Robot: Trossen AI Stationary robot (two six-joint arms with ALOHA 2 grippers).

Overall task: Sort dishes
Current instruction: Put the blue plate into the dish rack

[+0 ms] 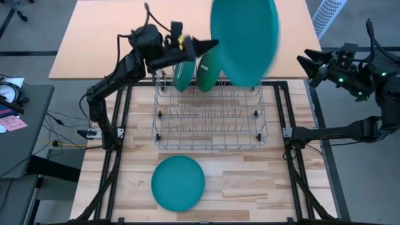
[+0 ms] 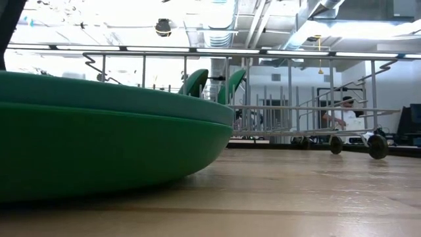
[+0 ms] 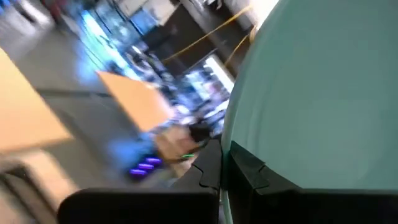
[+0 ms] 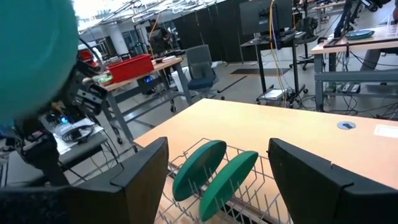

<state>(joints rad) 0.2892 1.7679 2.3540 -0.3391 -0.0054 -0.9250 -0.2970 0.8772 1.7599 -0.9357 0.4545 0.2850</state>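
High view: left fingers (image 1: 209, 45) pinch the rim of a teal plate (image 1: 245, 39) at upper centre, above the rack (image 1: 209, 119); right fingers (image 1: 306, 67) wait spread at right. Left wrist view: closed fingers clamp its edge. It looks light, stiff and slick, best held by the rim.

Two matte-black jointed arms: the left gripper (image 1: 209, 44) has yellow trim behind tapered fingers; green lights dot the right gripper (image 1: 305, 65), with cables looped along both arms.
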